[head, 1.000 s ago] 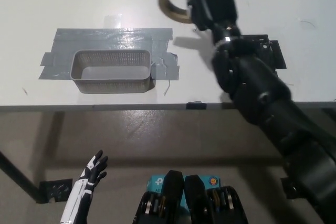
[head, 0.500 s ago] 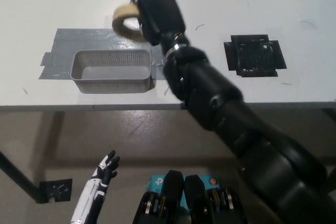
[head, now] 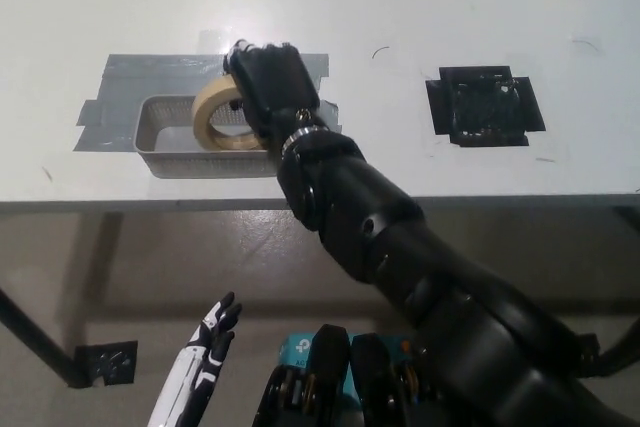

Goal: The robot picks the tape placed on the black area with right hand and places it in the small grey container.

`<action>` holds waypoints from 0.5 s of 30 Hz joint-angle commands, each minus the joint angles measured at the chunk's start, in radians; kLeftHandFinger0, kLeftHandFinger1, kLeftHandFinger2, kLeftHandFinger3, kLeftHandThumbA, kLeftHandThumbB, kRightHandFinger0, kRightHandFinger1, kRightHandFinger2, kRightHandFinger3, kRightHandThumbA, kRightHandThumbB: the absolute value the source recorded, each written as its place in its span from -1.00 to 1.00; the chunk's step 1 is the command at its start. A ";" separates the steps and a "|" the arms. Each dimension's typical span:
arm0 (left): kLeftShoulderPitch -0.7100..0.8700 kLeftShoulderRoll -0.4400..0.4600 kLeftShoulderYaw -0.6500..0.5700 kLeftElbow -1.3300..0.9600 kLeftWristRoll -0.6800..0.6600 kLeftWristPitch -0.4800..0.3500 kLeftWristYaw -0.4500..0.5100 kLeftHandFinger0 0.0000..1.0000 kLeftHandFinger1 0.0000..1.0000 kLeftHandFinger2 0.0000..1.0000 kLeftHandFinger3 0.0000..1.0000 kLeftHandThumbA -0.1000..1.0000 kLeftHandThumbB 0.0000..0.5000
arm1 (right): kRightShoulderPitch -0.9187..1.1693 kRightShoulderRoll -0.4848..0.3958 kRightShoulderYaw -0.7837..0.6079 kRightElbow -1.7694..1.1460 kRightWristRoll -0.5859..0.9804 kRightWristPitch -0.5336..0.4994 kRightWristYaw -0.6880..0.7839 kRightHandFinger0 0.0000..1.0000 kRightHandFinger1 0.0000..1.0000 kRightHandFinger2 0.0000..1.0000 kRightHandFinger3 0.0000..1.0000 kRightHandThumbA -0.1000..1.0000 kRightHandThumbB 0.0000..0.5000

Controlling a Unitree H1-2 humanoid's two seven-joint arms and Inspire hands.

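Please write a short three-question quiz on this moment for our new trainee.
1. True or false: the tape lies on the black area.
2. The tape is: A) flat on the white table; B) held over the right end of the grey container; C) under the table.
3. Fill in: the left hand, in front of the table's edge, is ____.

Key: 1. False; the black area is bare and the right hand holds the tape. 2. B. 3. open.

The black right hand [head: 268,87] is gripping the tape [head: 222,115] in its fingers [head: 243,59], holding it tilted over the small grey container [head: 160,137], while the white left hand [head: 208,349] is held out in front of the desk [head: 420,7].
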State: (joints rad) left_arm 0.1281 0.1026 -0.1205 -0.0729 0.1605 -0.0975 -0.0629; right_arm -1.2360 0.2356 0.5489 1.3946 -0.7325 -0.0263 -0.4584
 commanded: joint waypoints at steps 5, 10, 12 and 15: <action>-0.016 0.006 -0.009 -0.025 0.027 -0.030 0.000 1.00 1.00 1.00 1.00 1.00 -0.57 | -0.041 0.020 0.006 -0.004 0.018 0.000 -0.025 -1.00 -0.79 0.17 -0.30 -1.00 -0.06; -0.019 0.013 -0.013 -0.033 0.030 -0.021 -0.007 1.00 1.00 1.00 1.00 1.00 -0.54 | -0.089 0.022 -0.047 -0.009 0.094 0.069 0.290 1.00 1.00 1.00 1.00 0.28 0.92; -0.036 0.011 -0.012 -0.028 0.033 -0.015 -0.006 1.00 1.00 1.00 1.00 1.00 -0.53 | -0.122 0.008 -0.050 -0.020 0.100 0.084 0.393 1.00 1.00 1.00 1.00 0.35 1.00; -0.027 0.012 -0.009 -0.031 0.013 -0.014 -0.013 1.00 1.00 1.00 1.00 1.00 -0.53 | -0.137 -0.021 -0.062 -0.074 0.128 0.080 0.533 1.00 1.00 1.00 1.00 0.37 1.00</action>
State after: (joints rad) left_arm 0.1177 0.1035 -0.1280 -0.0724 0.1759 -0.0961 -0.0638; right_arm -1.2372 0.2352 0.5211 1.3962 -0.6902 0.0092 -0.2842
